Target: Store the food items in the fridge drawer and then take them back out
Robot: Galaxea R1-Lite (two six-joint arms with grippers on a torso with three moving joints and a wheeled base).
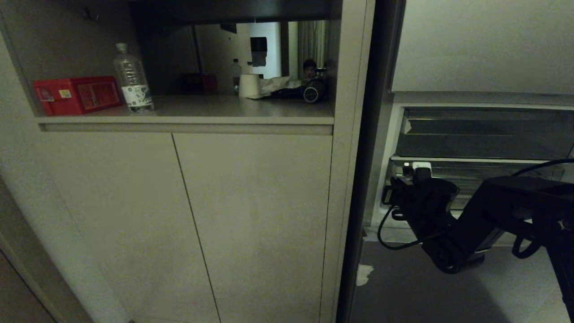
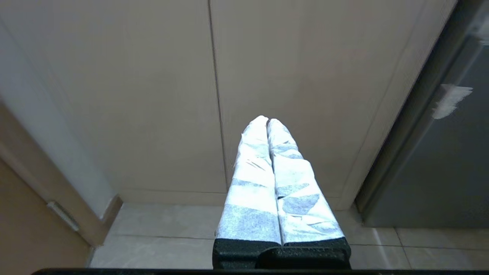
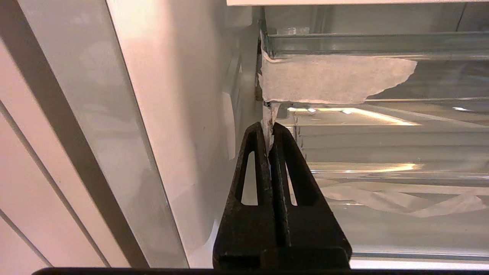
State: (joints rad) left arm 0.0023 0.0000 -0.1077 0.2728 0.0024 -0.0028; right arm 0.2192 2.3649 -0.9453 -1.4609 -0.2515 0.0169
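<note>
The fridge drawer (image 1: 502, 176) is a clear plastic bin low in the open fridge, at the right of the head view. In the right wrist view the fridge drawer (image 3: 382, 152) shows white tape (image 3: 328, 78) at its front corner. My right gripper (image 3: 268, 128) is shut on the thin front corner edge of that drawer, just below the tape. The right gripper (image 1: 415, 172) sits at the drawer's left end. My left gripper (image 2: 267, 121) is shut on nothing and hangs parked in front of the cabinet doors. The food items are out of view.
A darker, shallower tray (image 1: 484, 134) sits above the drawer. The fridge's white inner wall (image 3: 183, 114) is close beside my right fingers. On the shelf to the left stand a red box (image 1: 76, 95), a water bottle (image 1: 132, 78) and a white roll (image 1: 249, 85). Cabinet doors (image 1: 251, 215) are below.
</note>
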